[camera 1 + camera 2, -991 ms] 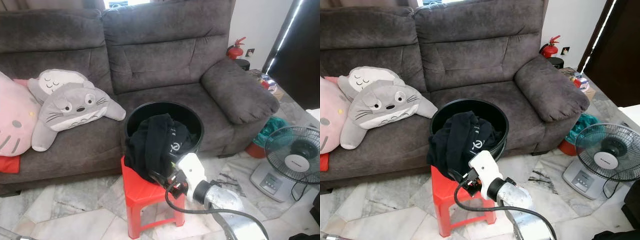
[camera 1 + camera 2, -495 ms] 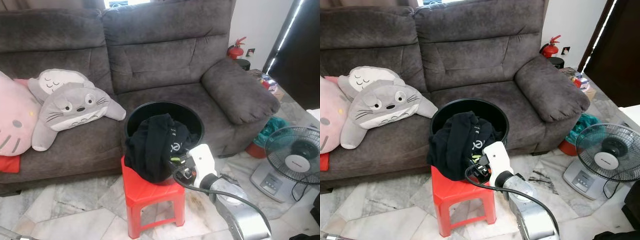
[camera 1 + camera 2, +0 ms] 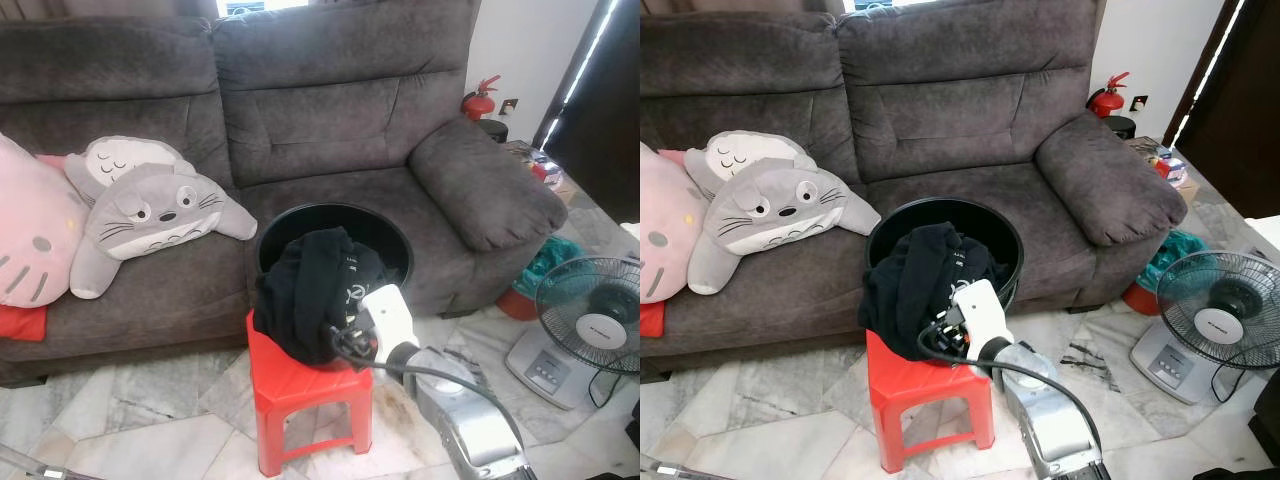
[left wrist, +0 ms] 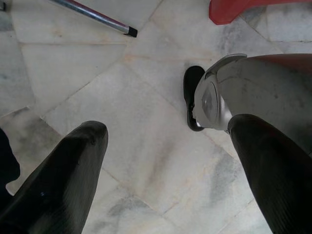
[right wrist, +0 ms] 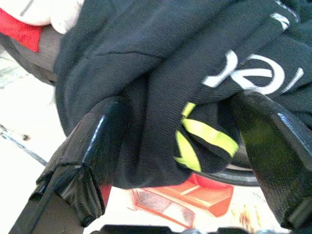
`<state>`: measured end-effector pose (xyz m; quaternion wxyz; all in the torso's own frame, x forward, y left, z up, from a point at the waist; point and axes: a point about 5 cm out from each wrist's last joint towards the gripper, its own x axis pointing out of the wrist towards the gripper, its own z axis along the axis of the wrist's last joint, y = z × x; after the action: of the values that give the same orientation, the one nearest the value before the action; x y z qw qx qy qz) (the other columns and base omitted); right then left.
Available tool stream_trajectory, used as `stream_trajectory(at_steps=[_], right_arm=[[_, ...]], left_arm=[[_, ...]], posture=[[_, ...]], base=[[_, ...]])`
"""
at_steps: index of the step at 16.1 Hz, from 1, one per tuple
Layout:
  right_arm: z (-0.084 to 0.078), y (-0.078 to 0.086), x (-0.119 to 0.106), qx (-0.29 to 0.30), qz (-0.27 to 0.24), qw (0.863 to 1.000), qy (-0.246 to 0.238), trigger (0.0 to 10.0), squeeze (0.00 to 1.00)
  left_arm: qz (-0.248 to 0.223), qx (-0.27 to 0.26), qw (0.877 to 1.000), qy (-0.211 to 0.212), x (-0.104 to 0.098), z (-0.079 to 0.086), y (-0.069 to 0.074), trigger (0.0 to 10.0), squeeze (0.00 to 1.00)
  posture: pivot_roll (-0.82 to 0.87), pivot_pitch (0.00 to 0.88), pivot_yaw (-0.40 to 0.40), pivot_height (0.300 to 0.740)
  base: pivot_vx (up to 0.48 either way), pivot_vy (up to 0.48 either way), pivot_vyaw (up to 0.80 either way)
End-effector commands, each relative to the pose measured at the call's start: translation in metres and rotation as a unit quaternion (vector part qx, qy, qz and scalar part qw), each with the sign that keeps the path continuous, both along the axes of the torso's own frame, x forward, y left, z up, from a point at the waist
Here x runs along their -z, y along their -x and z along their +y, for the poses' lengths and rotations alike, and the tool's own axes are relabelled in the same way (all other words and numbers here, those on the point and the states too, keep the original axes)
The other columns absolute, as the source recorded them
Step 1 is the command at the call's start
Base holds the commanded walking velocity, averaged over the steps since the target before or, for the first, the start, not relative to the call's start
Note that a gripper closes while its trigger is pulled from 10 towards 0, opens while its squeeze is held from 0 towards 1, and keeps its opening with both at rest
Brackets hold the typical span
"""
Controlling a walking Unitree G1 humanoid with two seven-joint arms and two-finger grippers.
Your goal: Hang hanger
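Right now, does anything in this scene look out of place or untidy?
Yes. The black garment spills over the rim of the black basket and hangs down onto the red stool. The right gripper has its fingers on either side of that overhanging cloth.

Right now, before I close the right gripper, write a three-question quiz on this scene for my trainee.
1. True or false: the black garment hangs over the rim of the black basket.
2. What does the basket stand on? A) red stool B) sofa C) floor
3. The right gripper has its open fingers on either side of the ____.

Key: 1 true. 2 A, the red stool. 3 black garment.
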<state>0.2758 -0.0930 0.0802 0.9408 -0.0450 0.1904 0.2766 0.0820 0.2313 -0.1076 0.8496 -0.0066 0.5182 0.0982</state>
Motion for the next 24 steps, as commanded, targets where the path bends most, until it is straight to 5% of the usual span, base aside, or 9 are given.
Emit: stream_trajectory(at_steps=[1, 6, 7, 8, 24], right_arm=[[-0.002, -0.004, -0.001, 0.009, -0.002, 1.0, 0.005, 10.0, 0.0], [-0.008, -0.011, 0.003, 0.044, 0.011, 0.999, 0.019, 10.0, 0.0], [-0.007, -0.011, 0.004, 0.041, 0.017, 0.999, 0.02, 2.7, 0.0], [-0.005, -0.01, 0.004, 0.033, 0.015, 0.999, 0.015, 0.0, 0.0], [0.005, -0.013, 0.001, 0.011, 0.01, 1.0, 0.009, 0.0, 0.0]], left_arm=[[0.008, 0.001, 1.0, -0.001, 0.001, -0.001, 0.004, 10.0, 0.0], [0.009, 0.001, 1.0, 0.001, 0.001, -0.002, 0.004, 10.0, 0.0], [0.01, 0.002, 1.0, 0.001, 0.001, -0.002, 0.004, 10.0, 0.0], [0.01, 0.002, 1.0, 0.001, 0.001, -0.002, 0.004, 10.0, 0.0], [0.012, 0.005, 1.0, 0.001, 0.002, -0.002, 0.005, 10.0, 0.0]], posture=[[-0.17, 0.0, 0.006, 0.732], [-0.16, 0.0, 0.003, 0.732], [-0.16, 0.0, 0.004, 0.732], [-0.16, 0.0, 0.004, 0.732], [-0.16, 0.0, 0.003, 0.732]], base=[[0.0, 0.0, 0.0], [0.0, 0.0, 0.0], [0.0, 0.0, 0.0], [0.0, 0.0, 0.0], [0.0, 0.0, 0.0]])
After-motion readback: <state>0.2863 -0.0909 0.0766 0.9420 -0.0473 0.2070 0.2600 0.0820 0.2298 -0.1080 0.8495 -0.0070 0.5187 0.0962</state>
